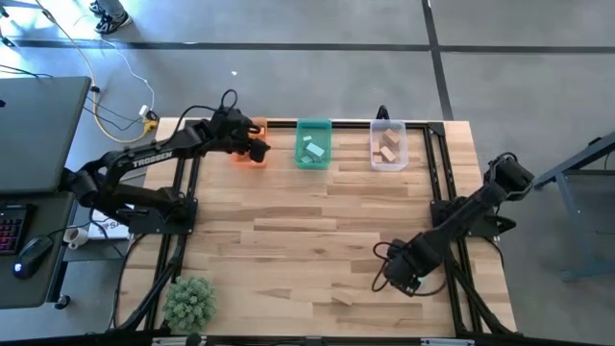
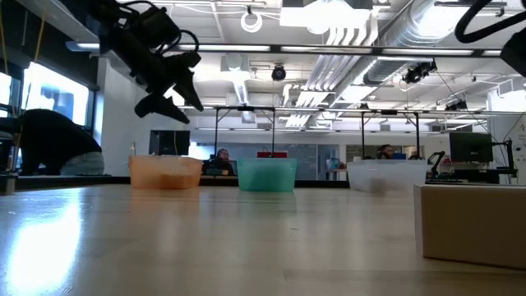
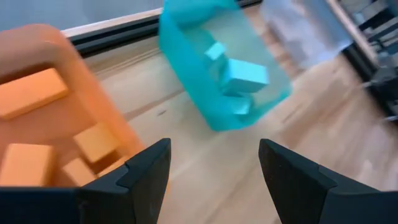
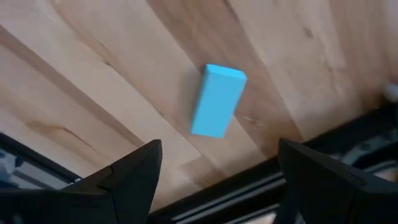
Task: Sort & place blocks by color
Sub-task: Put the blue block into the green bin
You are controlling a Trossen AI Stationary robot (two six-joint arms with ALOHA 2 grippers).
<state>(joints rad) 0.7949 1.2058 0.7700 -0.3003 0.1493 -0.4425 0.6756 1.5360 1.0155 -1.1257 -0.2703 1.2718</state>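
Two pincers gape empty: left pincer (image 3: 211, 180) above the translucent orange bin (image 3: 43, 118); right pincer (image 4: 217, 180) should drop squarely around the small teal wooden block (image 4: 217, 101) beneath it.

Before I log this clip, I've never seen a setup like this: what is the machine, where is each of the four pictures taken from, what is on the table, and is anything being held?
The machine is two dark robot arms at a wooden table.

One picture looks straight down, one looks level across the table top, and two come from cameras on the arms' wrists.

At the far edge stand an orange bin, a green bin and a clear bin, each already holding blocks.

The left tool hangs open above the orange bin, holding nothing.

The right tool is near the table's front right, open and empty. Its own camera shows a teal block lying loose on the wood between its fingers.

A tan block also lies near the front edge, and a small green plant sits at the front left corner.
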